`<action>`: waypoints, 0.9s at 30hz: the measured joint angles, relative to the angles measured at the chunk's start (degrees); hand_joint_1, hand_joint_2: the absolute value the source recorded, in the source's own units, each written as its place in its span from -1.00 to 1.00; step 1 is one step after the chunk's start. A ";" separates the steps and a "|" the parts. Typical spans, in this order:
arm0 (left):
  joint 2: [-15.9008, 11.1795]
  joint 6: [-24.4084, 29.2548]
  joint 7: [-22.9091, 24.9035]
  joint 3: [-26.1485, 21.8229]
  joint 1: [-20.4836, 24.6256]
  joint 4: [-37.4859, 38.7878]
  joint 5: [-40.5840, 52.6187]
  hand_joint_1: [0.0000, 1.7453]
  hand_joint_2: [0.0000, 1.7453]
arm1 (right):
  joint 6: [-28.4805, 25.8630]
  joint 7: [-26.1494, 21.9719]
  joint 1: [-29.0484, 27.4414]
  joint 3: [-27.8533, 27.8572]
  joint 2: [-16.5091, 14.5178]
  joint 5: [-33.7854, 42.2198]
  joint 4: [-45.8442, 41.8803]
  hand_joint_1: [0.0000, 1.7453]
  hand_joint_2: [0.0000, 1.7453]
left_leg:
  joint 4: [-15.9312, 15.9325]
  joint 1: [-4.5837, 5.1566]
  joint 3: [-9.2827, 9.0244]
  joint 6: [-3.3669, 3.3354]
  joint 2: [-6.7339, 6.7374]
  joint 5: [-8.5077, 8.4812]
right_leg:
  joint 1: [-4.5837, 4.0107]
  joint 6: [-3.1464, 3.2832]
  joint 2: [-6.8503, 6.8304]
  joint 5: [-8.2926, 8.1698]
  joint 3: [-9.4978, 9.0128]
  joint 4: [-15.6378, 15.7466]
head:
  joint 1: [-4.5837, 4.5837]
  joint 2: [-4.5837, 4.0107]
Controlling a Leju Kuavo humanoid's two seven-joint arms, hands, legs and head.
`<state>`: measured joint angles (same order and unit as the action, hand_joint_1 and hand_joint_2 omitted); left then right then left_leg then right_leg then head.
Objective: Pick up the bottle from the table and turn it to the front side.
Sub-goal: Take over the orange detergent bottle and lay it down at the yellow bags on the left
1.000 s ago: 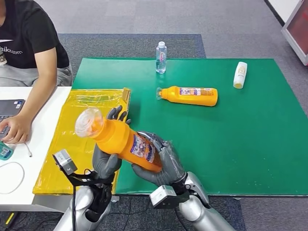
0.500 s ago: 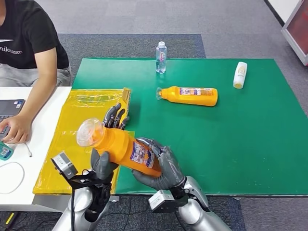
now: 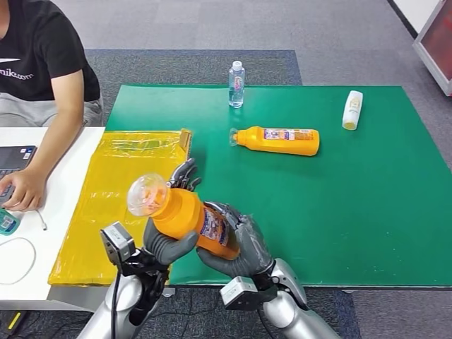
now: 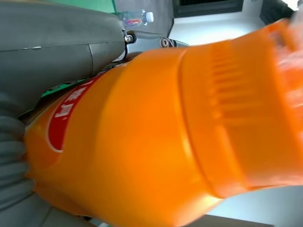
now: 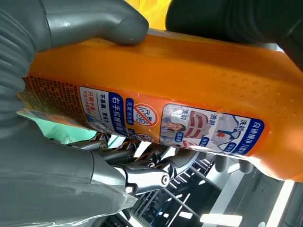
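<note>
Since half a second ago, the left hand (image 3: 169, 236) has been moving rightward at the orange bottle (image 3: 186, 215), and the bottle's clear cap end has been shifting rightward, closer to the right hand (image 3: 242, 244). Both hands are now holding this 1 bottle in the air above the near edge of the table (image 3: 341, 212), over the border between the green mat and the yellow plastic sheet (image 3: 101, 205). The bottle is lying tilted, its clear cap (image 3: 145, 194) pointing up and to the robot's left, its base resting in the right hand. The left hand's fingers (image 3: 183, 173) are spread open at the neck end just behind the cap, with the thumb under the body. The right hand's fingers are curling around the lower body, partly covering the printed label (image 3: 213, 226). In the right wrist view, the label (image 5: 171, 120) with blue panels and small pictures is facing the camera, and the grey thumb (image 5: 96, 21) is pressing on the orange side. In the left wrist view, the orange body (image 4: 150, 137) is showing a red mark.

Farther back on the green mat, a second orange bottle (image 3: 277, 140) is lying on its side, a small clear water bottle (image 3: 236, 84) is standing upright, and a white bottle (image 3: 352, 109) is lying near the far right. A person (image 3: 42, 63) in a black shirt is sitting at the left, 1 hand (image 3: 21, 189) resting on a white surface.
</note>
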<state>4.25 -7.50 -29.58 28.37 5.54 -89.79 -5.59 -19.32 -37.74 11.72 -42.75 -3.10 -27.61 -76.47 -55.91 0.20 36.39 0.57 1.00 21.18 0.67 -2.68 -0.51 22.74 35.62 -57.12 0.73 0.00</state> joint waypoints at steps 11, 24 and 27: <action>-0.92 2.57 1.51 1.25 0.55 2.69 3.76 1.00 1.00 | -0.77 -0.20 -0.03 0.29 0.00 -0.11 0.09 1.00 1.00 | 0.00 0.00 0.00 0.00 0.00 0.00 | 0.00 0.00 0.00 0.00 0.00 0.00 | 0.00 0.00; -0.89 4.62 -0.72 1.39 1.25 2.85 5.42 1.00 1.00 | -1.28 -0.36 0.09 0.27 -0.26 0.00 0.63 1.00 1.00 | 0.00 0.00 0.00 0.00 0.00 0.00 | 0.00 0.00 0.00 0.00 0.00 0.00 | 0.00 0.00; -0.89 5.41 -1.11 1.42 1.42 2.85 6.13 1.00 1.00 | -1.48 -0.36 0.20 0.10 -0.44 0.02 0.84 0.97 1.00 | 0.00 0.00 0.01 0.00 0.00 0.00 | 0.00 0.00 0.00 0.00 0.00 0.00 | -0.01 0.00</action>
<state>3.36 -2.09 -30.69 29.79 6.96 -86.95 0.55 -20.80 -38.10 11.92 -42.65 -3.54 -27.59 -75.63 -55.91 0.20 36.39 0.57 1.00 21.18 0.67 -2.67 -0.51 22.74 35.62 -57.13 0.72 0.00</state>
